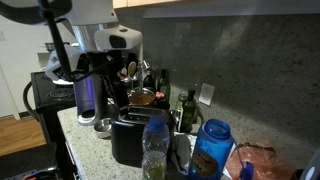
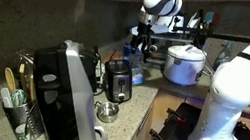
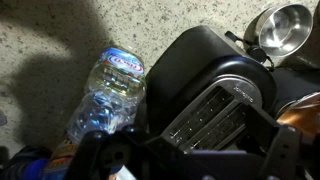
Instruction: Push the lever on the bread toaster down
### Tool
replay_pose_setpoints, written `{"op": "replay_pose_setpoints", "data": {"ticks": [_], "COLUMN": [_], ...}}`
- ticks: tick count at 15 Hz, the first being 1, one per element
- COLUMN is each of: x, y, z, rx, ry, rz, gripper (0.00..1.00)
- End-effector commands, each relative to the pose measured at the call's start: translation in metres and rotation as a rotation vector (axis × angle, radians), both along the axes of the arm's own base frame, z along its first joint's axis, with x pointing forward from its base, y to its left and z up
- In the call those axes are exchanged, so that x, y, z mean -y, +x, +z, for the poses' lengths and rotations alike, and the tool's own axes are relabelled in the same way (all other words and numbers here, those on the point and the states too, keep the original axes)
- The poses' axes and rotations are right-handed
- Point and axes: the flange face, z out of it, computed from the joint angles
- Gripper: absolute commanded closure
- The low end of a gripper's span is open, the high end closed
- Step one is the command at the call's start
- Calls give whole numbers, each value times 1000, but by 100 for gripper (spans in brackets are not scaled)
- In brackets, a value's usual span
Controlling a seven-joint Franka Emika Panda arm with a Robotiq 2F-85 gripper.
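Two dark fingers (image 3: pixel 105 155) of the gripper (image 3: pixel 195 150) rise from the bottom edge of the wrist view, spread wide and pinching nothing. Between them and just past their tips lies the bread toaster (image 3: pixel 215 85), glossy black with rounded corners, its two top slots running away from the fingers. Its lever shows on its front end in an exterior view. A small pale mark of writing sits on the toaster's top beside the slots, too small to read.

Beyond one finger, close against the toaster's flank, a clear bottle (image 3: pixel 105 95) is seen from above. Its label is blue and white, but the words are blurred. Farther out past the toaster, a shiny metal pot (image 3: pixel 285 25) stands on the speckled stone counter (image 3: pixel 40 60).

Only the outside cameras show height. In an exterior view the gripper (image 1: pixel 100 68) hangs above the toaster (image 1: pixel 130 138) and apart from it. A blue bottle (image 1: pixel 210 150) stands on the far side of the clear bottle from the fingers, with dark glass bottles (image 1: pixel 188 110) and a wall outlet (image 1: pixel 206 95) farther back.

In an exterior view a tall dark-and-silver coffee maker (image 2: pixel 69 99) fills the foreground beside a utensil holder (image 2: pixel 18 109). A white rice cooker (image 2: pixel 183 63) sits below the arm, and the toaster is in plain view there.
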Motion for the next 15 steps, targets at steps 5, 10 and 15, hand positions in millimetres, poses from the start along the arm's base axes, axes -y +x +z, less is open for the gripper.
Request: {"op": "replay_pose_setpoints", "data": {"ticks": [5,10,15], "x": [-4,-42,-82], "y": [1,8,10], "z": [-1,-16,-39], "rx": [-5,-28,-83], "ry": [15,33,83], "rz": [10,61,105], "gripper": [0,0,0]}}
